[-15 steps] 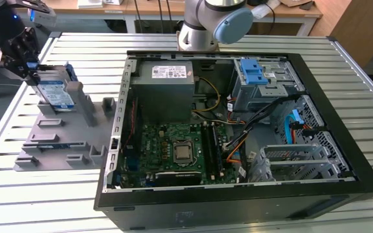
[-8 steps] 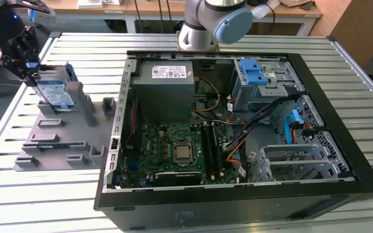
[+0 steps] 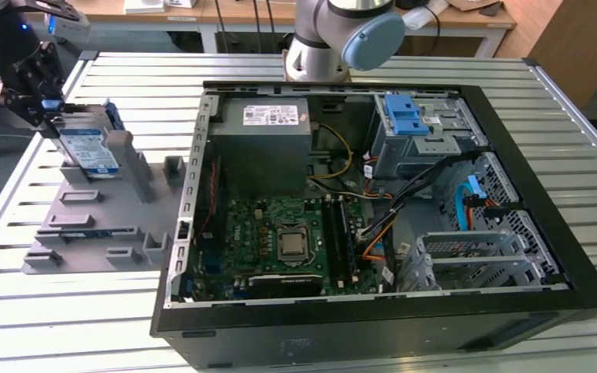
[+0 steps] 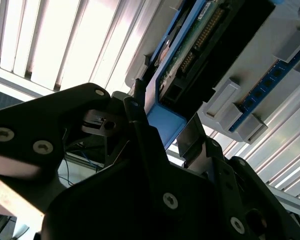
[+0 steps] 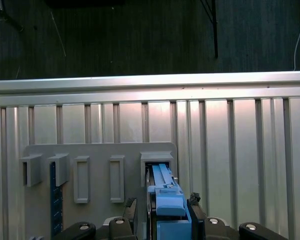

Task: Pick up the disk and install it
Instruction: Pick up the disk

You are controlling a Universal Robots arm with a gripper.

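The disk (image 3: 89, 150), silver with a white-and-blue label and a blue bracket, stands on edge in a slot of the grey holder (image 3: 91, 225) at the exterior view's left. My gripper (image 3: 52, 123) is at the disk's upper end. In the first wrist view the blue bracket (image 5: 166, 200) sits loosely between my two dark fingers (image 5: 131, 209), with the gripper (image 5: 163, 206) still part open around it. The second wrist view has the same bracket end (image 4: 165, 122) between the open fingers, and the disk's circuit-board side (image 4: 200, 45) runs away beyond it.
An open computer case (image 3: 547, 194) lies on the slatted metal table (image 3: 60, 311), with a drive bay and ridged blue latch (image 3: 407, 116) at its far right and a grey power supply box (image 3: 267, 148). A blue memory stick (image 5: 52, 195) stands in the holder.
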